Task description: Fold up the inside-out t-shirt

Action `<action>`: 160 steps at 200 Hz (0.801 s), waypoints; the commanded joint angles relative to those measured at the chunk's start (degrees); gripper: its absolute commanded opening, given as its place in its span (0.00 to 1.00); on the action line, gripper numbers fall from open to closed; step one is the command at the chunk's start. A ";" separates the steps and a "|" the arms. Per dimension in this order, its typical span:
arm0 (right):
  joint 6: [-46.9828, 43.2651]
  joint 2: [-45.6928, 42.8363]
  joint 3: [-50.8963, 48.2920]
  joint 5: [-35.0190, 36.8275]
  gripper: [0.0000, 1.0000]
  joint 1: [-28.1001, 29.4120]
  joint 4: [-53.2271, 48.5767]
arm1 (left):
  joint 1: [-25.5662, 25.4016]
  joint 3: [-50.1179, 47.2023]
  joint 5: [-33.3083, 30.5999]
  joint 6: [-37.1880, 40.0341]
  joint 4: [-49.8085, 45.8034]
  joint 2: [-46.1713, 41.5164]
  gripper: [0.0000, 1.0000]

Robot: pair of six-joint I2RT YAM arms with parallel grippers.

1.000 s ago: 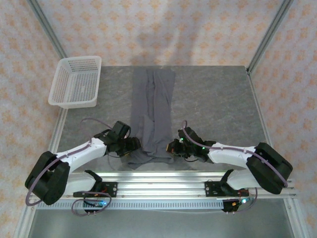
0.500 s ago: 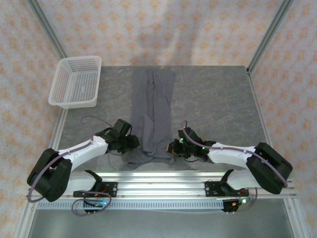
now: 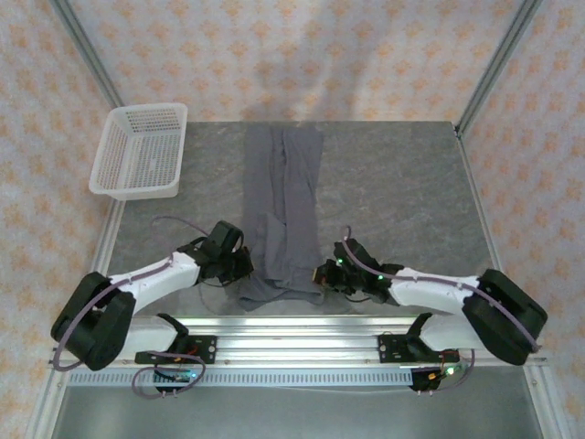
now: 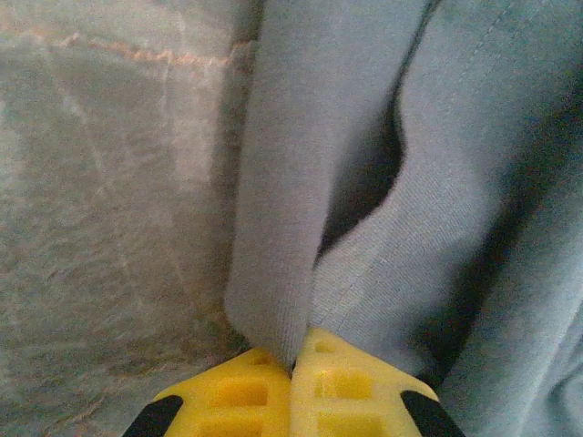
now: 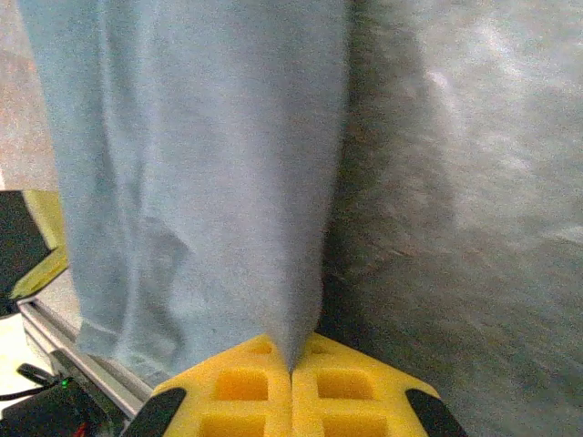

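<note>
My left end effector (image 3: 242, 266) has just closed, so it and my right end effector (image 3: 322, 273) pinch the lower corners of the t-shirt (image 3: 285, 197), lying mid-frame on the worktop (image 3: 393, 183) with its sides folded in and, I judge, the end-to-end fold still to do.

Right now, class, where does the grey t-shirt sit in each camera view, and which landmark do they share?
Top: t-shirt, long strip down the middle.
Left wrist: centre and right, edge pinched in left end effector.
Right wrist: left and centre, edge pinched in right end effector.
Shared landmark: the grey table.
</note>
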 commanded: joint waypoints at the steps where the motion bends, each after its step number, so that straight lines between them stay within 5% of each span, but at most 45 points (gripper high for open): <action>1: 1.56 -5.52 -4.81 3.64 0.00 0.59 -4.18 | -0.66 -4.68 2.05 -0.49 -1.03 -4.45 0.00; 44: -3.33 -19.29 0.87 8.62 0.00 0.70 -18.98 | -1.38 -5.62 0.37 -3.97 -4.89 -18.43 0.00; 66: -6.99 -19.47 7.53 12.17 0.00 -0.83 -20.43 | -1.10 0.29 -0.45 -4.81 -3.37 -18.53 0.00; 160: -24.96 16.98 50.18 6.83 0.00 -17.91 -21.91 | 13.25 32.33 0.22 4.63 4.47 11.10 0.00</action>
